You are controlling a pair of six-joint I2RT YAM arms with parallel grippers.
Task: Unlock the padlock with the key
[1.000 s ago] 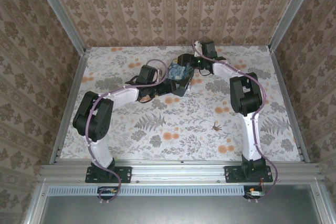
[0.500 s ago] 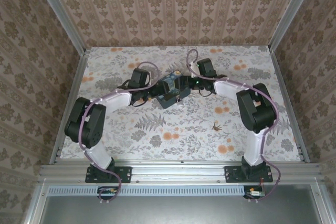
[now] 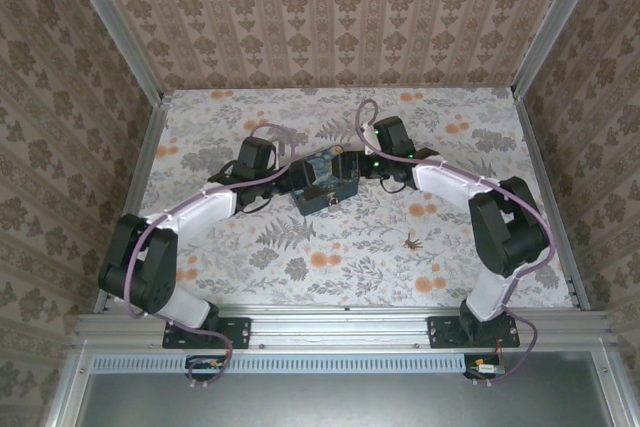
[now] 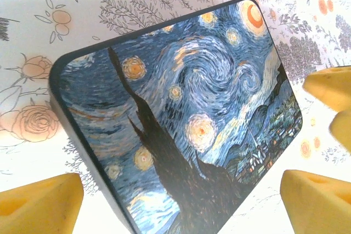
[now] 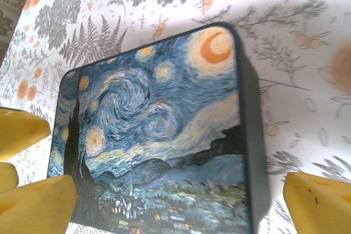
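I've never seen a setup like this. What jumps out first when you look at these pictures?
The blue swirl-patterned box, painted like a starry night sky, lies mid-table on the flowered tablecloth. The left gripper and the right gripper flank it from either side, yellow fingers spread wide. A tiny dark key lies apart, toward the near right of the cloth.

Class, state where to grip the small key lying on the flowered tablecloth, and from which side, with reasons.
Grip the key across its thin middle, coming straight down from above. It lies flat and alone on the cloth, so nothing blocks the jaws, and no side approach gets under it. Its finer shape is too small to tell.
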